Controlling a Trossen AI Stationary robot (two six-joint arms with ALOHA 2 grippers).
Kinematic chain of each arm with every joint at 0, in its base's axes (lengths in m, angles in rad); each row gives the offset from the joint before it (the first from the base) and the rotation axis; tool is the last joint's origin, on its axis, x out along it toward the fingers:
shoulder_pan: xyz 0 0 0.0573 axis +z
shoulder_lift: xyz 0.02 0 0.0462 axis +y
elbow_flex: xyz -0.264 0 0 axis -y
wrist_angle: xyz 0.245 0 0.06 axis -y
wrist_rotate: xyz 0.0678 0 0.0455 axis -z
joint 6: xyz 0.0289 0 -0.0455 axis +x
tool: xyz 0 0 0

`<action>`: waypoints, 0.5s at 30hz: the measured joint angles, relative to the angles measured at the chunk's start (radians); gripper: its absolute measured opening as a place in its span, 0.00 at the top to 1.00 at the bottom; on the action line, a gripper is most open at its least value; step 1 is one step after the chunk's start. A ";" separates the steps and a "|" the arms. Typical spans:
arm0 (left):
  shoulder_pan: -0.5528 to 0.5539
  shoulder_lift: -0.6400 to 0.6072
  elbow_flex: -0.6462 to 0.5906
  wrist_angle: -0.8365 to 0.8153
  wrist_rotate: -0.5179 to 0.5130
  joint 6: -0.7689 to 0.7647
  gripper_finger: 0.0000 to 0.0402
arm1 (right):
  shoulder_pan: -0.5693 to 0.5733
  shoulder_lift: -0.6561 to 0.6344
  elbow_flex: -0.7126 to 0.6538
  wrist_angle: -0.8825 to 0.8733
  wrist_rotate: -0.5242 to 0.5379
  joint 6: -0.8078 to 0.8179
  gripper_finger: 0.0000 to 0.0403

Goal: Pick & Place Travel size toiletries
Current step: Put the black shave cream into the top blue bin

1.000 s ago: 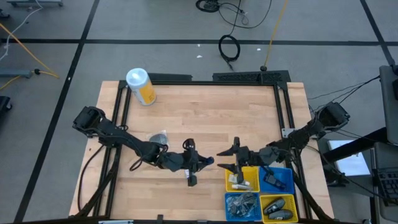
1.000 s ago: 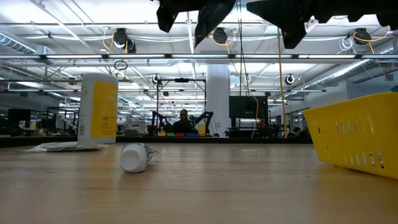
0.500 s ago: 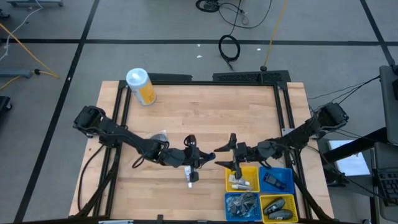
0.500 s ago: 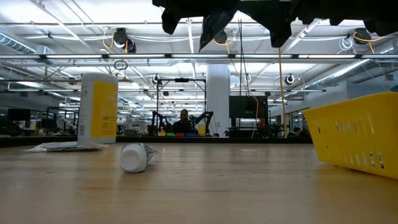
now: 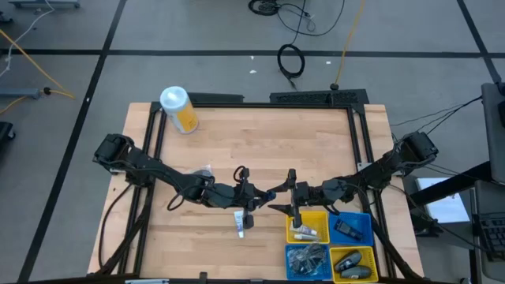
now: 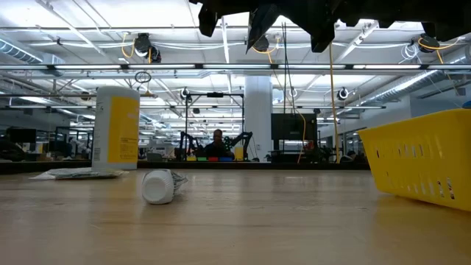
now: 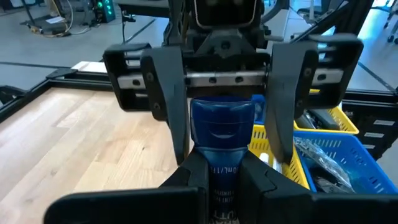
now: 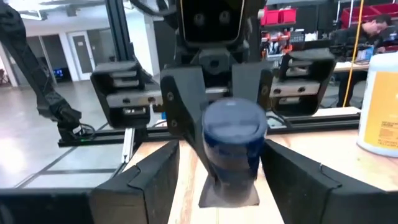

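Note:
A dark blue tube [image 7: 222,134] hangs above the table's middle, in my left gripper [image 5: 263,197], which is shut on it. Its round cap [image 8: 235,134] points at my right gripper [image 5: 282,197]. That gripper is open, with one finger on either side of the cap [image 7: 222,118] and a gap showing. A small white tube [image 5: 241,223] lies flat on the wood below them, its cap [image 6: 157,186] toward the near edge. My left gripper pinches the tube's lower body [image 7: 222,169] between its two fingers [image 7: 186,177]. The fingers come about level from the table's left and lie along the tube. The tube sticks out past the fingertips, cap end toward the table's right, lifted clear of the table.
Near right stand square bins: a yellow one [image 5: 319,214] with white tubes, a blue one [image 5: 364,223], a blue one [image 5: 293,251] with bagged items, and a yellow one [image 5: 371,254] with dark bottles. A yellow canister [image 5: 180,109] stands far left. A clear wrapper [image 5: 203,173] lies left of centre.
My right gripper has closed in on my left one above the table's middle. My left one moved the blue tube slightly toward the far edge. My right one came toward the left until its fingers flank the cap.

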 joint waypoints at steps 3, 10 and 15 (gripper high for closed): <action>0.000 0.000 0.000 0.007 0.000 0.009 0.92 | 0.000 0.001 0.000 0.000 0.001 0.000 0.49; 0.000 0.050 0.001 0.108 0.015 0.036 0.92 | -0.002 0.001 0.000 0.035 0.000 -0.010 0.61; -0.002 0.073 0.000 0.128 -0.002 0.054 0.93 | 0.001 -0.001 -0.002 0.000 0.002 0.006 0.71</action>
